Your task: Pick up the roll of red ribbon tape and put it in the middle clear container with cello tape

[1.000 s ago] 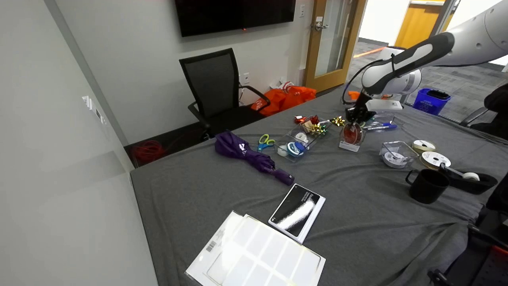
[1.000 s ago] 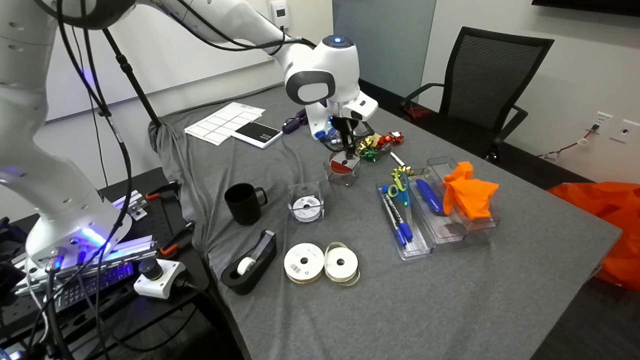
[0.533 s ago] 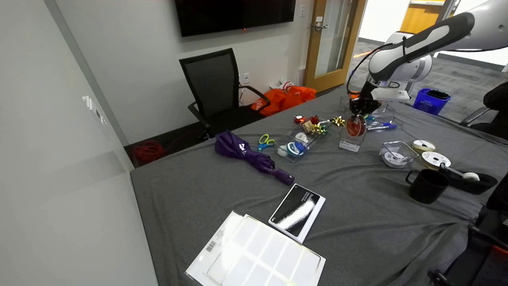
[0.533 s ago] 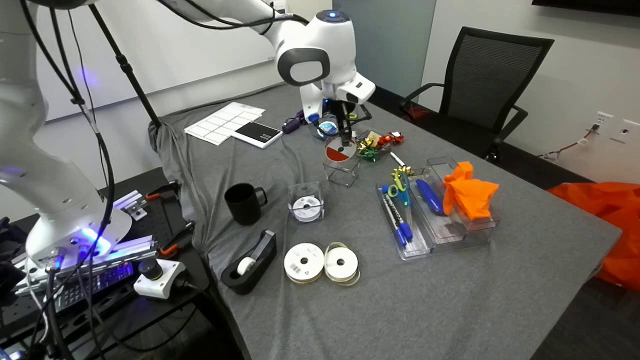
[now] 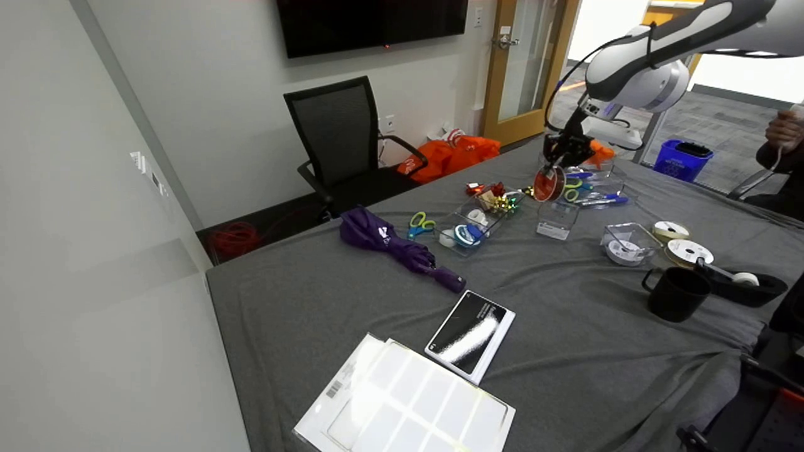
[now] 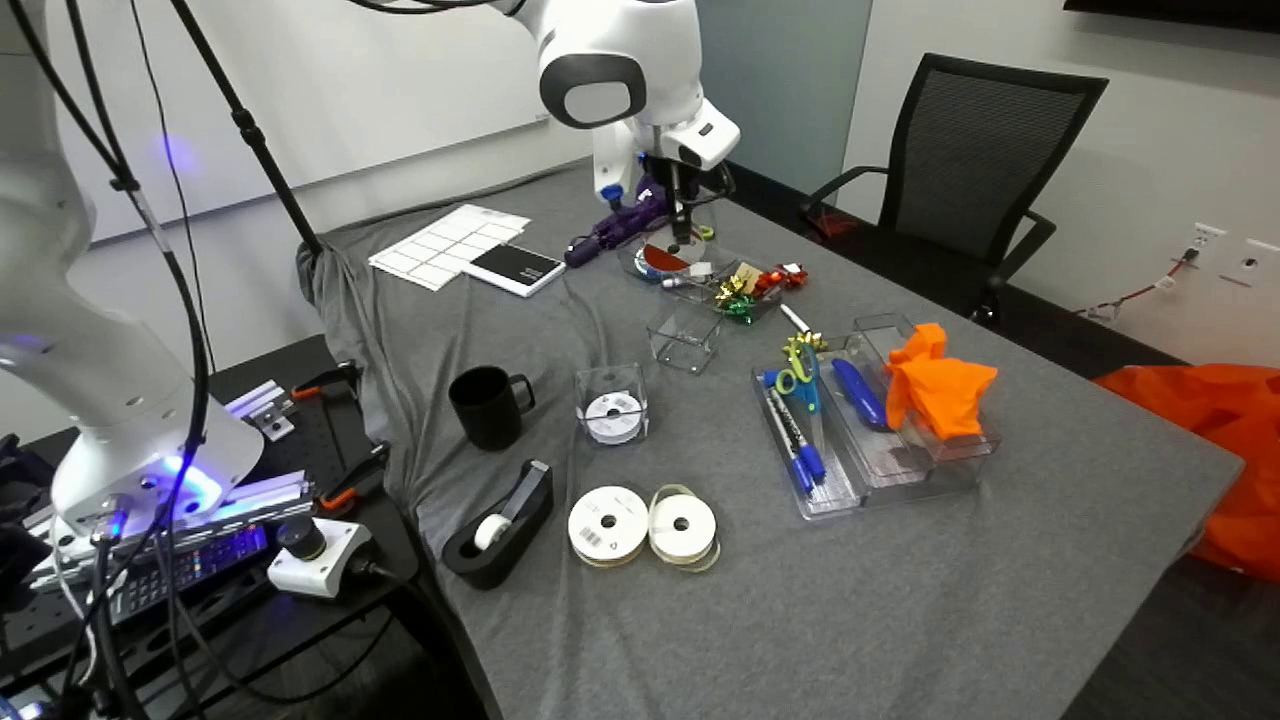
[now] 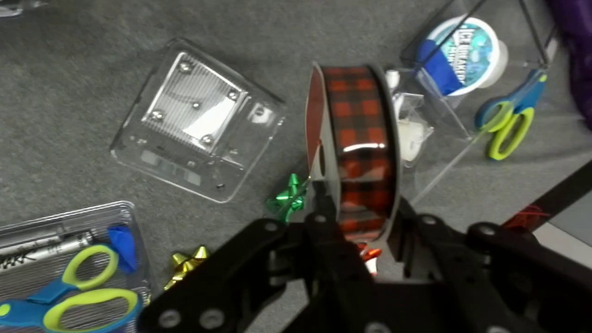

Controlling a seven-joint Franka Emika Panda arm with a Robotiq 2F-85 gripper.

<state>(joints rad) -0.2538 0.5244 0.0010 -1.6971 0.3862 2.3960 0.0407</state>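
The roll of red plaid ribbon (image 7: pixel 360 138) stands on edge between the fingers of my gripper (image 7: pixel 363 203), which is shut on its two flat sides. In an exterior view the roll (image 5: pixel 549 184) hangs in the air below the gripper (image 5: pixel 553 167). In an exterior view the roll (image 6: pixel 664 262) overlaps the far end of a long clear container (image 6: pixel 722 306). That container (image 5: pixel 461 215) holds a white tape roll (image 5: pixel 477 218) in its middle, bows at one end and a blue-white round tub (image 5: pixel 467 235) at the other. The tape (image 7: pixel 410 139) is partly hidden behind the ribbon roll.
A small empty clear container (image 6: pixel 684 342) and one with a white spool (image 6: pixel 612 416) stand nearby. A pen tray (image 6: pixel 850 492), mug (image 6: pixel 488 408), tape dispenser (image 6: pixel 498 530), scissors (image 5: pixel 419 226) and purple umbrella (image 5: pixel 402 248) lie around. A person's hand (image 5: pixel 784 130) shows at the edge.
The gripper has lifted the ribbon roll out of the small clear container and carried it up and away towards the long container. The grip on the roll has stayed shut.
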